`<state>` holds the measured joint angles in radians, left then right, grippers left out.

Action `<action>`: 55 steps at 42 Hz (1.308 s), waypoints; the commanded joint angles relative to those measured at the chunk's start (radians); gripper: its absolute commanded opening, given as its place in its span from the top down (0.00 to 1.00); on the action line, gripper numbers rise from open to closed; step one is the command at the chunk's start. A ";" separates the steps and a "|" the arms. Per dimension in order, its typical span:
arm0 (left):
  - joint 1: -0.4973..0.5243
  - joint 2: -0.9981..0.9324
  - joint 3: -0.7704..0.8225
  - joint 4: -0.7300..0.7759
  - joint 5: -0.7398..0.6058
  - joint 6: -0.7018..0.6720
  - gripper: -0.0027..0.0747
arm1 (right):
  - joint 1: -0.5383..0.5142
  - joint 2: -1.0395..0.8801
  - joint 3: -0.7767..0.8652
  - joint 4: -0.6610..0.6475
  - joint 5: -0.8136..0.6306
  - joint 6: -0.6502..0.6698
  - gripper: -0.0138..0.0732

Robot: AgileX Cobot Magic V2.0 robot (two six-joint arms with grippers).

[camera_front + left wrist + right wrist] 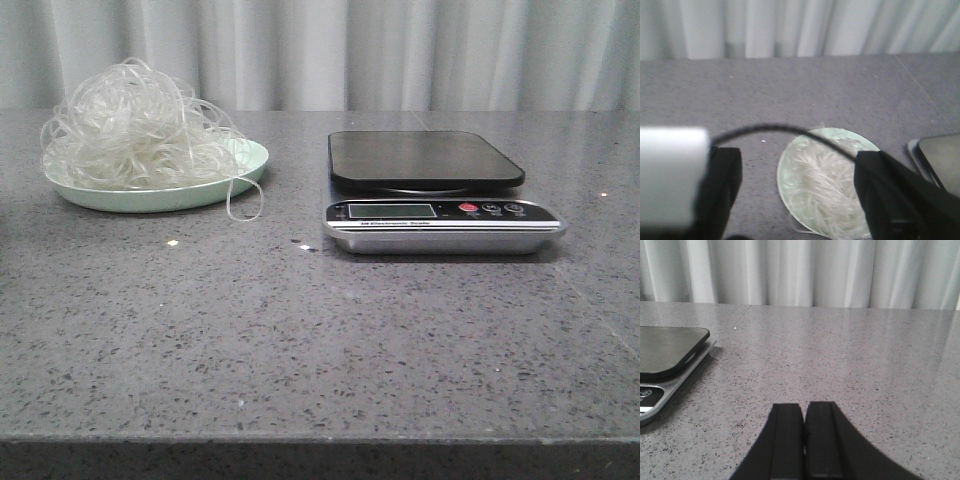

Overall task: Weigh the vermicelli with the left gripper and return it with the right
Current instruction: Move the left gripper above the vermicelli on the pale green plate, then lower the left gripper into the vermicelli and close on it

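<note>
So: vermicelli (135, 125) sits heaped on the pale green plate (240, 178), toward the far left corner of the grey speckled table (300, 340). Pile is fluffy, about as wide as the plate, one stray loop hangs over the plate's near-right rim and touches the tabletop.

Kitchen scale (440, 190) sits right of the plate, well apart from it, closer to the far edge than the near one. Black weighing platform is bare; silver front panel has a small display and a red button.

Left gripper (795, 195) hovers above the plate, jaws spread wide, one black finger (722, 185) on either side of the noodles as its wrist view shows them, holding nothing. A thin black cable arcs across that view.

Right gripper (804, 440) is low over bare tabletop toward the right side, scale off to its left. Jaws pressed together, nothing between them.

White curtain (400, 50) hangs behind the far edge.
</note>
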<state>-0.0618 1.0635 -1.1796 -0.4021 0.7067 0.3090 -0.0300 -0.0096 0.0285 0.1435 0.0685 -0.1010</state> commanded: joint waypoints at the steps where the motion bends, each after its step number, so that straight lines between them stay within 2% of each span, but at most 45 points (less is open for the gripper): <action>1: -0.058 0.056 -0.087 -0.059 -0.005 0.025 0.21 | -0.005 -0.017 -0.008 -0.006 -0.078 0.001 0.67; 9: -0.167 0.216 -0.188 -0.049 0.119 0.036 0.20 | -0.005 -0.017 -0.008 -0.006 -0.078 0.001 0.67; 17: -0.246 0.354 -0.227 0.097 0.152 0.036 0.20 | -0.005 -0.017 -0.008 -0.006 -0.079 0.001 0.67; 29: -0.257 0.506 -0.229 0.289 0.136 -0.001 0.20 | -0.005 -0.017 -0.008 -0.006 -0.079 0.001 0.67; 43: -0.257 0.606 -0.229 0.229 0.094 -0.001 0.21 | -0.005 -0.017 -0.008 -0.006 -0.079 0.001 0.67; 48: -0.257 0.621 -0.229 0.222 0.094 -0.001 0.28 | -0.005 -0.017 -0.008 -0.006 -0.079 0.001 0.67; 55: -0.257 0.629 -0.229 0.218 0.096 -0.001 0.51 | -0.005 -0.017 -0.008 -0.006 -0.079 0.001 0.67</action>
<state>-0.3133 1.7168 -1.3852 -0.1708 0.8364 0.3178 -0.0300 -0.0096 0.0285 0.1435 0.0685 -0.1010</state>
